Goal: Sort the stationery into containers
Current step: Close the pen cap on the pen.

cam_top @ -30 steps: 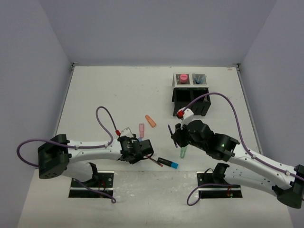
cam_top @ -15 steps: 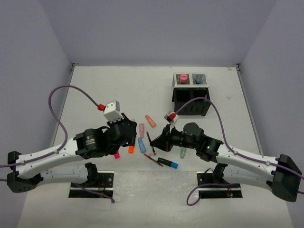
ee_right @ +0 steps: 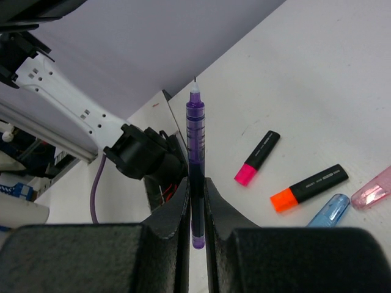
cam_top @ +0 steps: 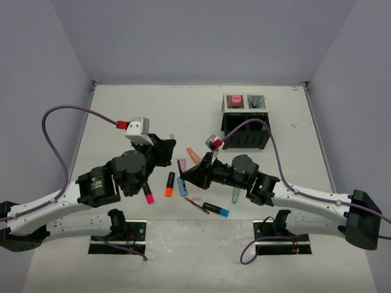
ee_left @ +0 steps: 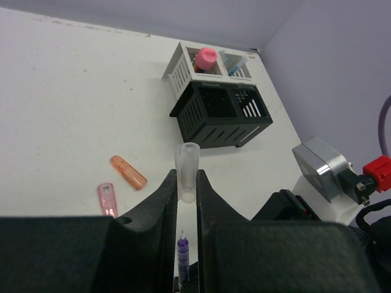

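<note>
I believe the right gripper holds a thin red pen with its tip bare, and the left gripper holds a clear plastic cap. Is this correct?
Not quite. The right gripper holds a thin purple pen, not a red one, as the right wrist view shows. Its tip is bare, and the left gripper does hold a clear plastic cap.

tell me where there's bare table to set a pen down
Widest bare patch: the far-left table, between the left wall and the black mesh organizer. A narrower strip runs right of it. Crowded: the centre, where orange highlighter, blue highlighter and red pen lie near the left gripper, shut on a clear cap, and the right gripper, shut on a purple pen.
</note>
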